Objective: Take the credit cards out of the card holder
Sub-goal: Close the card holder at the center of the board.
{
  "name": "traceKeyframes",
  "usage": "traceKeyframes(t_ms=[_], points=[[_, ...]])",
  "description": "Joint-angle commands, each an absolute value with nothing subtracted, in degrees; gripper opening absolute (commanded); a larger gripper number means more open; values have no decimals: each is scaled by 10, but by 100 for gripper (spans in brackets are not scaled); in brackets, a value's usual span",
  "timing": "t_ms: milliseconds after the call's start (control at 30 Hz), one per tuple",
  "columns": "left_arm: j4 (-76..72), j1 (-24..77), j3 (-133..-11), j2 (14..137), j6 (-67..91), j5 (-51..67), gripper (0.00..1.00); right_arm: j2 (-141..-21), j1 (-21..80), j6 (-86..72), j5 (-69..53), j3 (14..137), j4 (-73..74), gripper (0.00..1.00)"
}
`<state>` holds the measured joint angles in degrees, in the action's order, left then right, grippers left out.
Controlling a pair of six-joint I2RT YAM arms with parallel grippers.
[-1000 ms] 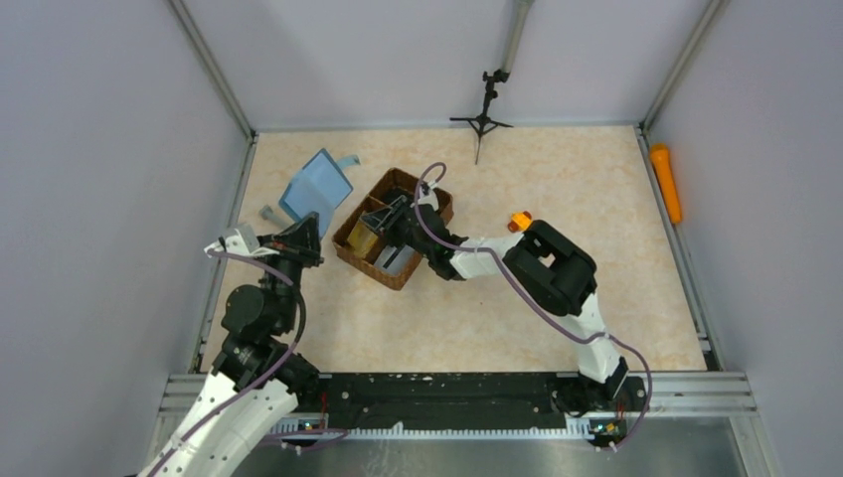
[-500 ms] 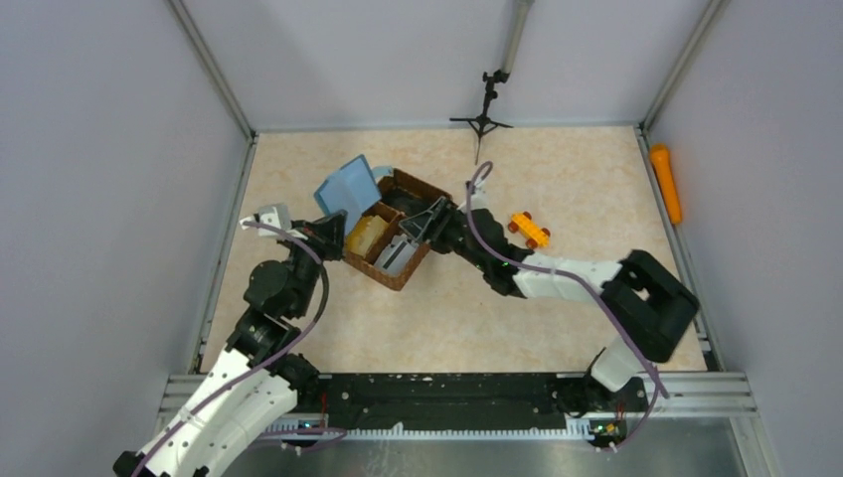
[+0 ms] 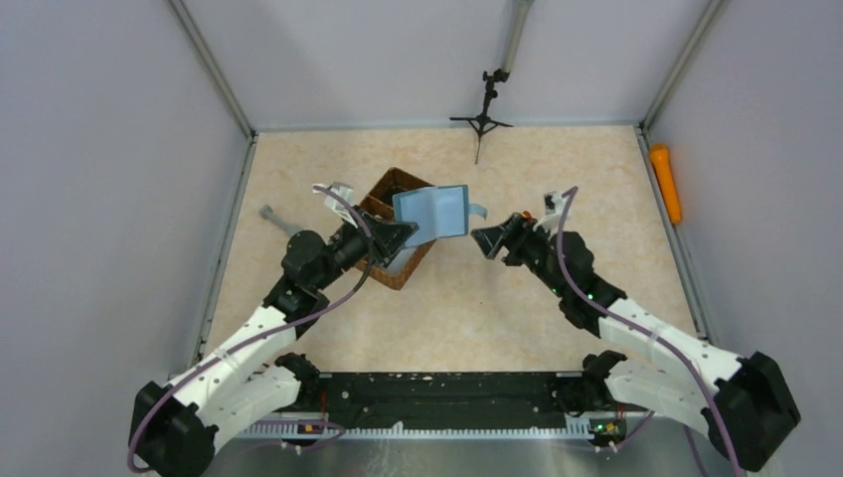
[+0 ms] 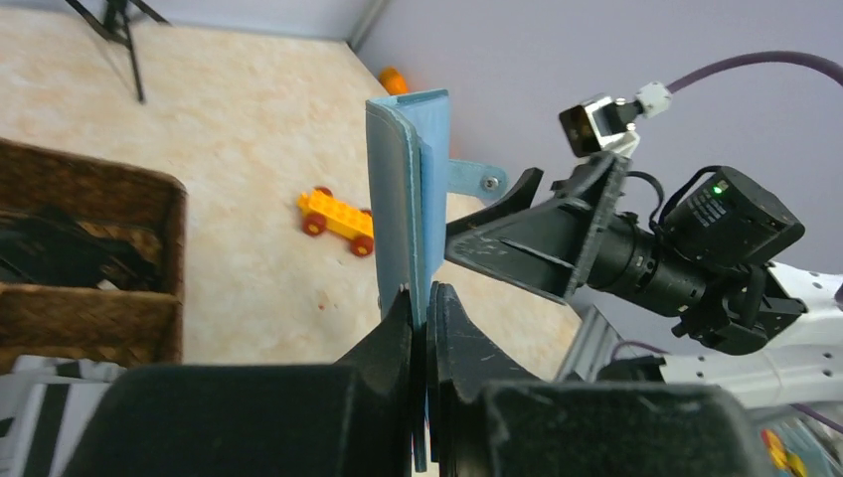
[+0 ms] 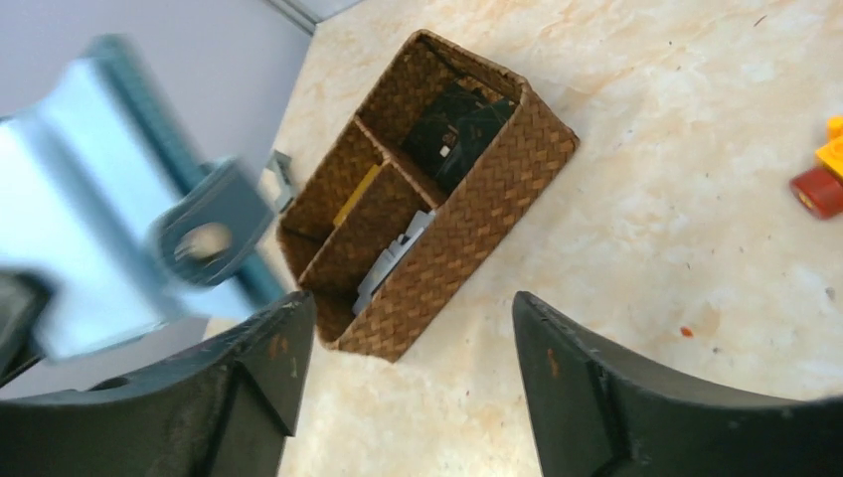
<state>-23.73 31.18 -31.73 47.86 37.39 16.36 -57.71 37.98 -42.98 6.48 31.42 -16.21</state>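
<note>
Card holder (image 3: 430,212): teal-blue bifold wallet, held in the air between the two grippers; from above it overlaps the right side of the woven basket
Card holder, attitude: stands on edge in the left wrist view (image 4: 403,199), its two leaves spread open, the fold between them
Snap strap (image 4: 475,181): small blue tab with a metal stud, projecting from the wallet towards the right arm
Left gripper (image 4: 422,298): jaws pressed narrow on the wallet's lower edge, carrying it clear of the table
Right gripper (image 5: 410,301): jaws spread wide with nothing between them; its tips point at the wallet's strap side and lie near it; contact cannot be made out
Strap, right wrist view (image 5: 204,238): blurred, above the left-hand finger and outside the gap between the fingers
Woven basket (image 5: 497,189): brown, divided into compartments, resting on the table below and left of the wallet; the far compartment holds a dark object, a middle one something yellow, the near one a pale flat item
Toy car (image 4: 338,217): yellow brick-built body, red wheels, on the table beyond the wallet
Table (image 3: 557,189): pale marbled surface
Camera tripod (image 3: 482,109): small, black, at the far edge
Orange object (image 3: 664,182): elongated, against the right wall
</note>
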Motion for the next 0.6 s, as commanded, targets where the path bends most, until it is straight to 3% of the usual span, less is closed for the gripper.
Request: traceKeyframes(t_ms=[0,133,400,500,567], points=[[-342,313,-331,515,418,245,0,-448,374,-365,17,224,-225,80],[-375,312,-333,546,446,275,0,-393,374,-340,-36,186,-254,82],[-452,313,-353,610,498,387,0,-412,375,-336,-79,219,-261,87],[-462,313,-354,624,500,394,0,-407,374,-348,-81,220,-278,72],[-449,312,-354,626,491,383,0,-400,374,-352,-78,219,-282,53]])
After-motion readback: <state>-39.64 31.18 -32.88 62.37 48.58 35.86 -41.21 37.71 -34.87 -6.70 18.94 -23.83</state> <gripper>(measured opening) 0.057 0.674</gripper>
